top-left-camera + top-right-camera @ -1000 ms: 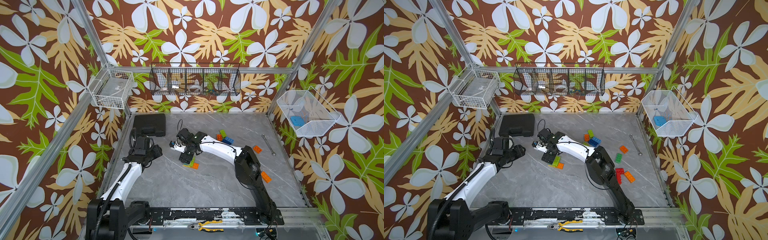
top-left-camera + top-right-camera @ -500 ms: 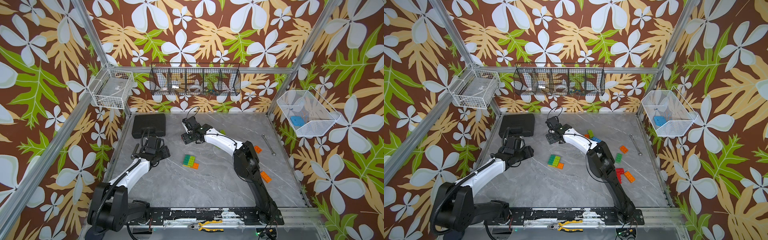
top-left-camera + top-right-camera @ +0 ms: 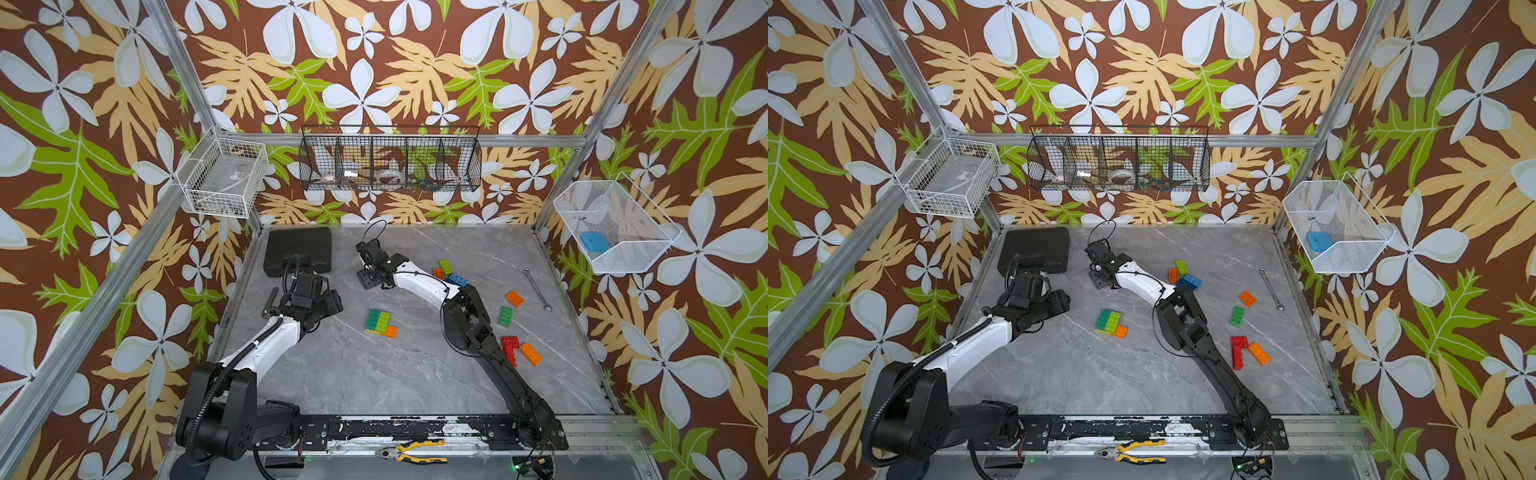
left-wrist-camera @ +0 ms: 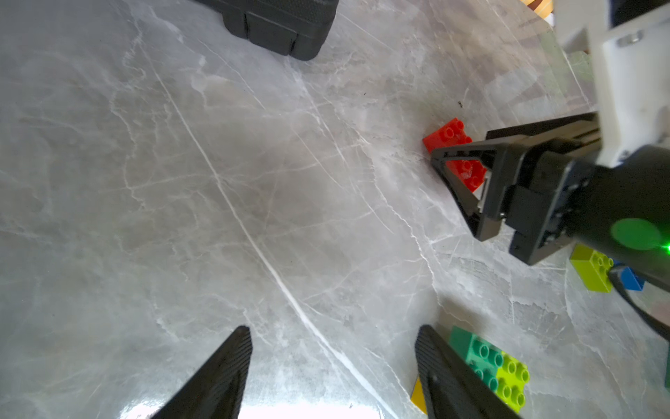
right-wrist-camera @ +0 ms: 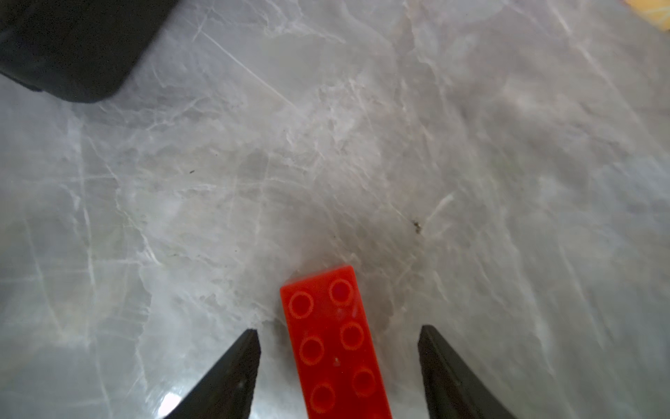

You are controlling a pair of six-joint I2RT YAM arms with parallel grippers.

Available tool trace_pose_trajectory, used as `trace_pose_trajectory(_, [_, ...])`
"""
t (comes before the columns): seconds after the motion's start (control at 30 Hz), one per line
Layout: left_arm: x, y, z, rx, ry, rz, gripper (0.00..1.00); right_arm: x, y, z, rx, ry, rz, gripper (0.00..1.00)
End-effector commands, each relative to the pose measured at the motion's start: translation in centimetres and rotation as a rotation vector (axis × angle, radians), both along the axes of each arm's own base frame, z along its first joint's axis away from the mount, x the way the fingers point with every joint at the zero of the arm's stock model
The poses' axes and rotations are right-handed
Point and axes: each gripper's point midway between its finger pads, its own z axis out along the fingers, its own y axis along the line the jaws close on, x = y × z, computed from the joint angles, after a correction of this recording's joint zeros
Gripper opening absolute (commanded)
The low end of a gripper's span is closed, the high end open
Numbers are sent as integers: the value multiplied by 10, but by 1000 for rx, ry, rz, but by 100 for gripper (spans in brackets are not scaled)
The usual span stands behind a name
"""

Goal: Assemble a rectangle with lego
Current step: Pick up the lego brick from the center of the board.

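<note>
A grey marbled tabletop (image 3: 374,374) sits inside a booth papered with large white flowers and green and tan leaves. Toward the back, near a black case (image 3: 298,249), we see the right gripper (image 5: 339,330) poised low over a red brick (image 5: 331,355) that lies flat, studs up. Its fingers are spread, one along each long side, with table showing in both gaps, so nothing is pinched. The left gripper (image 4: 333,328) hangs over bare table, also spread and empty. Just beside it lies a small started block (image 3: 380,322) of dark green, lime and orange bricks set edge to edge, with yellow peeking out beneath. More loose bricks (image 3: 514,298) in orange, green, red, lime and blue are scattered on the right side, near a wrench (image 3: 536,289). We judge the red brick to be light, rigid and smooth-walled, glossy, two studs wide and longer than that. It is best taken across its narrow width, near the middle, so it cannot swivel or slip out
</note>
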Motion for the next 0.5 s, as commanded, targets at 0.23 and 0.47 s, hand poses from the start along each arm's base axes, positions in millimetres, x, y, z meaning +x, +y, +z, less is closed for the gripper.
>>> trace_pose_trajectory(0.23, [6,-4,10,-10,-41,-18,71,3,-3,-3,-16,-10,-12,38])
trace_pose_trajectory(0.47, [6,-3,16,-9,-53,-19,70,-4,-22,42,14,-56,-93,21])
